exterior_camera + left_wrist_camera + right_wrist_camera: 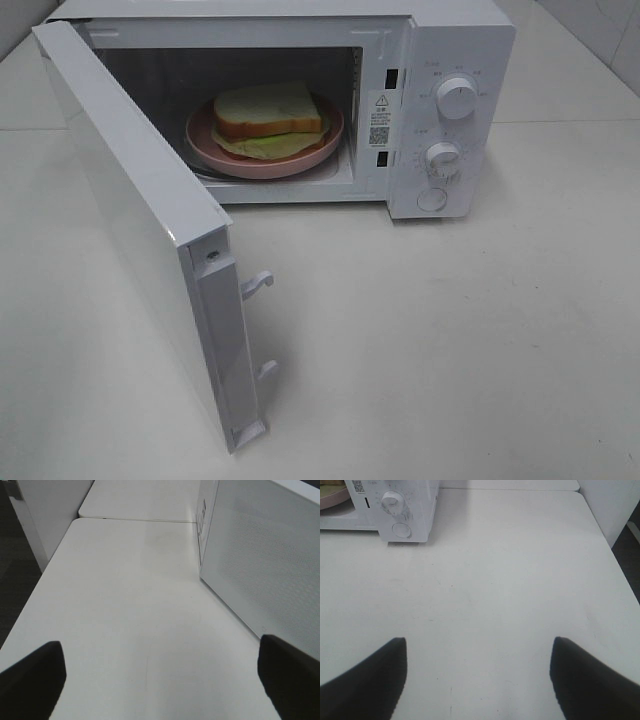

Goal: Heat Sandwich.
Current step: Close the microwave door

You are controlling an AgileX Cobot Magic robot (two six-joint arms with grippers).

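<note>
Left wrist: end effector [160, 647] seemingly hovers, jaws apart.

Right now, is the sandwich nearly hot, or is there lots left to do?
Done: the sandwich sits on the pink plate inside the microwave. In hand: nothing. The left pincer and the right pincer are open and empty above the table. Left to do: the door stands wide open and needs shutting. Then the upper knob and lower knob probably need turning.
</note>
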